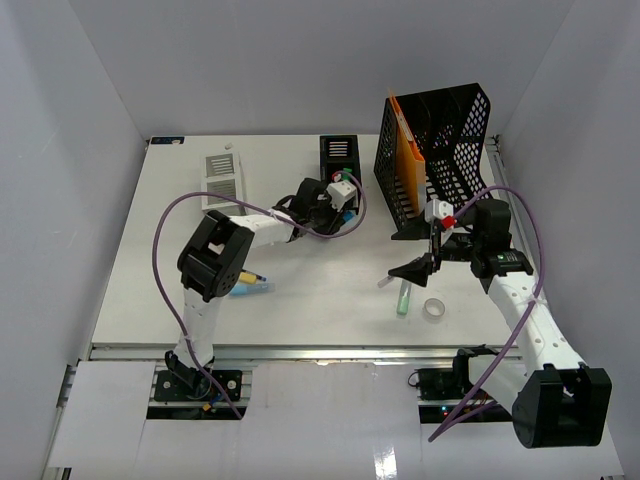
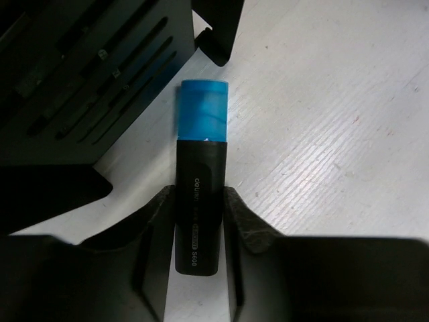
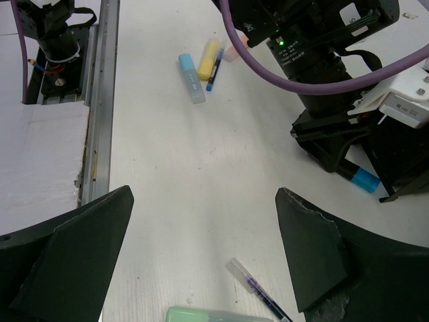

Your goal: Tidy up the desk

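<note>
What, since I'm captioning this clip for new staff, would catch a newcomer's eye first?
The tall black mesh rack with an orange folder in it, at the desk's far right, stands out most. Next, the left gripper is clamped on a blue-capped highlighter beside a black slotted box at far centre. The right gripper hangs open by a green highlighter and a tape roll near the front right.

The left tool (image 1: pixel 345 208) reached to the far side of the bench (image 1: pixel 310 320), just beside a small black slotted box (image 1: pixel 340 155), and a blue marker (image 1: pixel 348 214) showed at its tip. The right tool (image 1: pixel 412 270) hung with its fingers spread, over a green highlighter (image 1: pixel 403 298). A tape roll (image 1: pixel 434 309) lay near that. A black mesh rack (image 1: pixel 455 135) held an orange folder (image 1: pixel 407 160).
</note>
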You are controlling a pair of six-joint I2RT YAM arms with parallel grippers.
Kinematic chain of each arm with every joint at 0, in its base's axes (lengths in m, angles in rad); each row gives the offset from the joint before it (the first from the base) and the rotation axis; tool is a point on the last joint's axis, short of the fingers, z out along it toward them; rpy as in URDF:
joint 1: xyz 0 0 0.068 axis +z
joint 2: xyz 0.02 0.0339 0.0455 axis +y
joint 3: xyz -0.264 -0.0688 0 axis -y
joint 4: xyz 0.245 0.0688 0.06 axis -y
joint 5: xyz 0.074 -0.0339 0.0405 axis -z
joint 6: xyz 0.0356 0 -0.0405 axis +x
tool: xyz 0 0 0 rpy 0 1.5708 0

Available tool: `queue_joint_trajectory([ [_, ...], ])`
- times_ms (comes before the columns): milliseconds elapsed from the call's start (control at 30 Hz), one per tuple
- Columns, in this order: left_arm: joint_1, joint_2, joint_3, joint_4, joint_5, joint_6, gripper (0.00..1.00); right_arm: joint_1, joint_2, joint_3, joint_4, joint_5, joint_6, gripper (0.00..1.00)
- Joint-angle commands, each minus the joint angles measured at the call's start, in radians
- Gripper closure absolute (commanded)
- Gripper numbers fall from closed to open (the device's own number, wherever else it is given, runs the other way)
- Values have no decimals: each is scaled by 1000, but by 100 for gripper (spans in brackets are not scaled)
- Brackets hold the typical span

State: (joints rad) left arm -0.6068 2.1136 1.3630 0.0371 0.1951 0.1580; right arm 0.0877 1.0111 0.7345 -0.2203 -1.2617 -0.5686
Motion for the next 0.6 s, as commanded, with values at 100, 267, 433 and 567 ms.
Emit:
queue_joint_trajectory([
  [100,-14,-168,-142,-18,47,-44,82,-17,-6,-17,28,-12,6,7],
  [267,-22,-377,-313,95,100,-191,87,5,11,-32,122,149,187,12],
  [433,-37,-622,-572,354,192,-423,90,90,69,22,67,370,306,17],
  [567,-70,-705,-720,539,201,-555,91,132,112,79,107,536,575,16],
])
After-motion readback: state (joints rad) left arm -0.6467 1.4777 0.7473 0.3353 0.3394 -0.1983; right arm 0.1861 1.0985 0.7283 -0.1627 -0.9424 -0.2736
